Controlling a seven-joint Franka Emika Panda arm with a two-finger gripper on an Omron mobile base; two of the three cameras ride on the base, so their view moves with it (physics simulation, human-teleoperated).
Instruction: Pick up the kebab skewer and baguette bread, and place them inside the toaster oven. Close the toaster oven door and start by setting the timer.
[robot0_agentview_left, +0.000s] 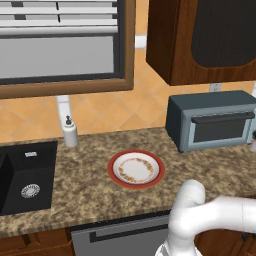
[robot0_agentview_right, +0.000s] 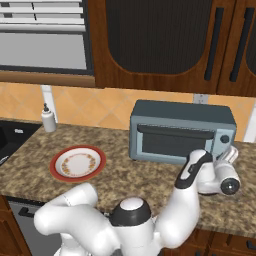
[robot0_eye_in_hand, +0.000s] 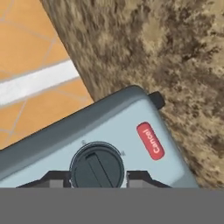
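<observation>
the boxy grey-blue toaster oven (robot0_agentview_right: 182, 131) stands on the speckled brown stone surface (robot0_agentview_right: 150, 175) against the orange tiled wall, its grey-blue door with dark glass window and dark bar handle (robot0_agentview_right: 172, 139) shut. in the hand view the two-finger tool (robot0_eye_in_hand: 97, 177) has its dark fingertips (robot0_eye_in_hand: 54, 178) on either side of the round dark timer knob (robot0_eye_in_hand: 97, 166), closed on it, beside a red cancel button (robot0_eye_in_hand: 150, 141). a red-rimmed patterned plate (robot0_agentview_left: 136, 169) sits bare on the surface left of the oven, near a black sink (robot0_agentview_left: 27, 175) and a small white soap dispenser (robot0_agentview_left: 70, 132).
</observation>
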